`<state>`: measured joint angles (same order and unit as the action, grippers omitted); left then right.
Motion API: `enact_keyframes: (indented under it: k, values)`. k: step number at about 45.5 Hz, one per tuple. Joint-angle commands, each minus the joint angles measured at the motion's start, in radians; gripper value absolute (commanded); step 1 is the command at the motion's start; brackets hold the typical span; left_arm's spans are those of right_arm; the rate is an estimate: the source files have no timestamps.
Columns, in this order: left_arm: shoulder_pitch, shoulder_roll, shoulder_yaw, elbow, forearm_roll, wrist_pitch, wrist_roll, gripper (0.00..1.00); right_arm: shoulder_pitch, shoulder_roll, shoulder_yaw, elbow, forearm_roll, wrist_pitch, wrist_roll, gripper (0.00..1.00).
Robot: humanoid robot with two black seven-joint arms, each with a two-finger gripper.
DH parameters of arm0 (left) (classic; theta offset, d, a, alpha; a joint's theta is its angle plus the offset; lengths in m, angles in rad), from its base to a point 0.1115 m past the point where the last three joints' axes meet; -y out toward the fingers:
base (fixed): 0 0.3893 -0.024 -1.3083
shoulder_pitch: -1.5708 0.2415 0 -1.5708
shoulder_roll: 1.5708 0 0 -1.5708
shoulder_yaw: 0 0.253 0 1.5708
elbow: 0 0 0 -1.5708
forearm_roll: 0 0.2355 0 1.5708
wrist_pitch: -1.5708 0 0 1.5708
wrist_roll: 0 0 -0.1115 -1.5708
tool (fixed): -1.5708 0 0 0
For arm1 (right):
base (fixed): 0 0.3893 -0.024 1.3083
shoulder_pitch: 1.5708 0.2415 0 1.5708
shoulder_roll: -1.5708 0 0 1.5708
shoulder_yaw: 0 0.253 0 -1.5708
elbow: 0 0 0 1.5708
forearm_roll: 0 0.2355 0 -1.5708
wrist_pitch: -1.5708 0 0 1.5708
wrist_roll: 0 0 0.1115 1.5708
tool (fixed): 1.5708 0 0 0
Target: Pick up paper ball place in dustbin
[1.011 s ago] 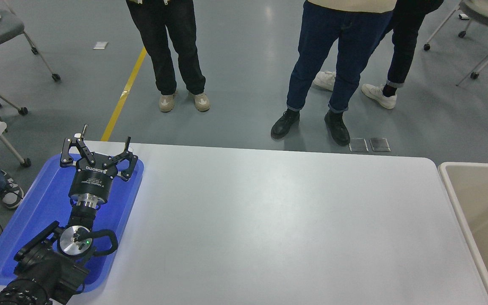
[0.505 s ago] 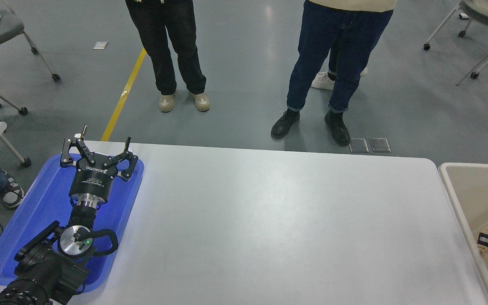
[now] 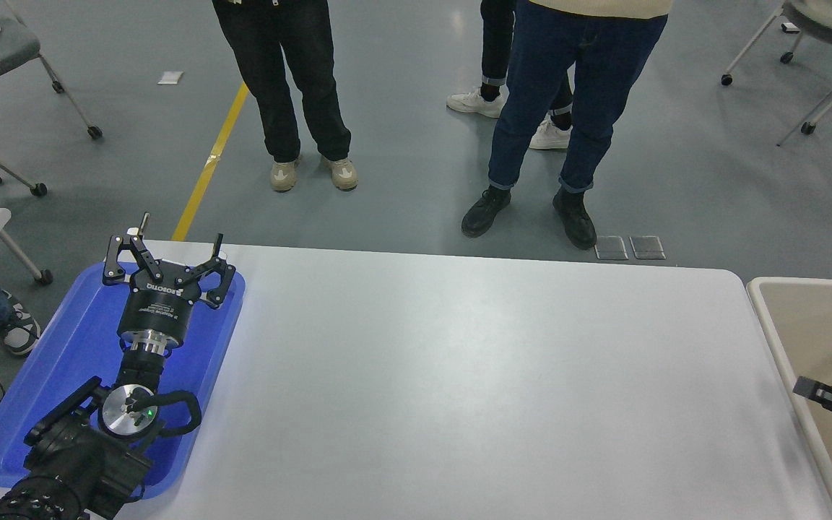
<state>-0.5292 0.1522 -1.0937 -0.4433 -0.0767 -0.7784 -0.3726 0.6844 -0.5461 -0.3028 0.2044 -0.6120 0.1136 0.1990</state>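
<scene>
The dustbin (image 3: 768, 318) is a large beige bin with a pale rim, standing off the table's right end and cut by the picture's edge. The paper ball is not in view. Only a small black part of my right gripper (image 3: 820, 393) shows at the right edge, over the bin's near rim, and nothing shows in it. My left gripper (image 3: 170, 249) is parked at the lower left, open and empty, over the blue tray (image 3: 62, 361).
The white table (image 3: 459, 375) spans the middle. Several people (image 3: 575, 108) stand on the floor beyond its far edge. Wheeled chairs (image 3: 820, 43) stand at the back right and back left. Cables lie on the floor at the left.
Half a second ago the paper ball showed at my right gripper over the bin; now it is gone from view. The gripper's tip has shifted slightly left and up. A person behind has walked left.
</scene>
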Motion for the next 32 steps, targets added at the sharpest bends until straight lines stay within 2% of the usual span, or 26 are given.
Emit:
enact_keyframes:
  k: [1,16,24,32]
  values:
    - [0.000,0.000,0.000,0.000,0.000,0.001,0.000,1.00,0.130,-0.103,0.111,0.182,0.093,0.000,0.002,1.00]
    - [0.000,0.000,0.000,0.000,0.000,0.001,0.000,1.00,0.210,-0.160,0.370,0.317,0.106,0.011,0.002,1.00]
    - [0.000,0.000,0.000,0.001,0.000,0.001,0.000,1.00,0.192,-0.161,0.622,0.395,0.120,0.023,0.002,1.00]
    - [0.000,0.000,0.000,0.001,0.000,0.001,0.000,1.00,0.112,-0.129,0.879,0.509,0.265,0.078,0.002,1.00]
